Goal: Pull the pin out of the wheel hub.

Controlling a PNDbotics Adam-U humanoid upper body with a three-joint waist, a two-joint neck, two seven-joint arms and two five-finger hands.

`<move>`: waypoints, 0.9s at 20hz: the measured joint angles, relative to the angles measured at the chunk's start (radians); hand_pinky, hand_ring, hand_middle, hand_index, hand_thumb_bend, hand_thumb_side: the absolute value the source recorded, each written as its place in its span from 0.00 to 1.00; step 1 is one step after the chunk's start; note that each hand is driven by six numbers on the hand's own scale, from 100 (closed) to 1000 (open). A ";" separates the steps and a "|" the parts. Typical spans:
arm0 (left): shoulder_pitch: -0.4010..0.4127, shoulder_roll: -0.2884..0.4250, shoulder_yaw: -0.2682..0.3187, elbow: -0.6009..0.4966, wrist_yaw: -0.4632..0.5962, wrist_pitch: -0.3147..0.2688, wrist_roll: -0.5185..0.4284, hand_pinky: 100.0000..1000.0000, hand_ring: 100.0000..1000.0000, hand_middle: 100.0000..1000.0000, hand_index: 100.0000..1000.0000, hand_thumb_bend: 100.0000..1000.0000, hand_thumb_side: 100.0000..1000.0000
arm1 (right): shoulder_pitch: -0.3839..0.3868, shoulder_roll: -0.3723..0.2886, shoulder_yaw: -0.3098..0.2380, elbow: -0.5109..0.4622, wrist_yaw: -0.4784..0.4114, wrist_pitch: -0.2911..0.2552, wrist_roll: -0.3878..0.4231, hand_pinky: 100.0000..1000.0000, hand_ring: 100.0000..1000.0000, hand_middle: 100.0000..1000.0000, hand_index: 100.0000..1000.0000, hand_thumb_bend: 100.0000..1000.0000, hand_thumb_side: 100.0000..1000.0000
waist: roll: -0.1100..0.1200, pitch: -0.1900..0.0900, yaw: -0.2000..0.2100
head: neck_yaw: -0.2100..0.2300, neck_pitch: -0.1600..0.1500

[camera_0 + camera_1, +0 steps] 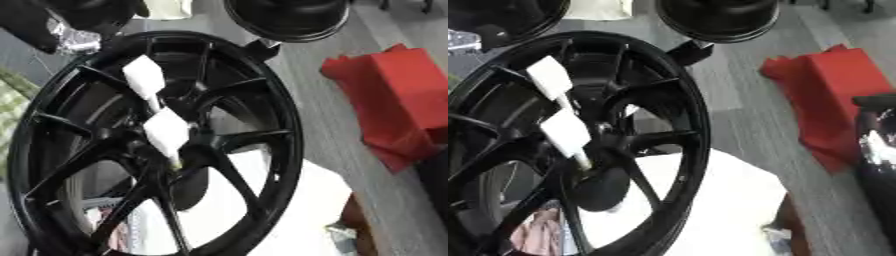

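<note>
A black spoked wheel (157, 145) stands tilted and fills the left of both views. Two white block-shaped pin heads stick out near its hub. The upper white block (144, 77) lies over a spoke. The lower white block (166, 132) has a thin stem running down into the hub (179, 165). A black and silver part of my left arm (74, 35) shows at the upper left, above the rim. A black and silver part of my right arm (877, 150) shows at the right edge, apart from the wheel. Neither touches a pin.
A second round black object (289, 17) sits just behind the wheel's top. Red fabric (394, 95) lies on the grey floor to the right. A white surface (297, 210) is under the wheel. Green checked cloth (10, 100) is at the left edge.
</note>
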 measured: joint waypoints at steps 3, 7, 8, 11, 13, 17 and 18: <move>-0.006 -0.014 0.000 0.023 -0.005 -0.002 -0.013 0.90 0.85 0.81 0.90 0.07 0.60 | -0.001 0.000 0.002 0.000 0.000 0.003 0.005 0.96 0.74 0.49 0.62 0.16 0.05 | 0.001 0.005 0.000 | 0.001 0.000; -0.018 -0.030 -0.009 0.059 0.011 -0.022 -0.005 0.96 0.89 0.83 0.92 0.23 0.67 | -0.007 0.001 0.006 0.000 0.000 0.005 0.012 0.96 0.74 0.49 0.62 0.15 0.05 | 0.003 0.006 -0.002 | 0.003 0.000; -0.018 -0.035 -0.014 0.070 0.014 -0.030 0.003 0.98 0.90 0.84 0.93 0.25 0.69 | -0.008 0.001 0.006 0.000 0.000 0.006 0.013 0.96 0.74 0.49 0.62 0.15 0.05 | 0.003 0.007 -0.003 | 0.003 -0.001; -0.018 -0.044 -0.030 0.101 0.017 -0.055 0.028 0.99 0.91 0.85 0.94 0.24 0.62 | -0.008 0.001 0.007 0.000 0.000 0.009 0.016 0.96 0.73 0.49 0.62 0.15 0.05 | 0.003 0.010 -0.005 | 0.006 -0.007; -0.018 -0.047 -0.037 0.120 0.012 -0.070 0.043 0.99 0.91 0.85 0.94 0.22 0.54 | -0.008 0.001 0.010 0.000 0.000 0.010 0.017 0.96 0.73 0.49 0.62 0.15 0.05 | 0.003 0.011 -0.005 | 0.007 -0.009; -0.018 -0.052 -0.050 0.144 -0.009 -0.091 0.064 1.00 0.93 0.87 0.94 0.18 0.39 | -0.009 0.002 0.012 0.000 0.000 0.013 0.021 0.96 0.73 0.48 0.62 0.14 0.05 | 0.003 0.014 -0.008 | 0.008 -0.009; -0.018 -0.052 -0.054 0.148 -0.017 -0.095 0.068 1.00 0.93 0.87 0.94 0.18 0.35 | -0.009 0.002 0.012 0.000 0.000 0.014 0.021 0.96 0.73 0.48 0.62 0.14 0.05 | 0.003 0.015 -0.008 | 0.008 -0.009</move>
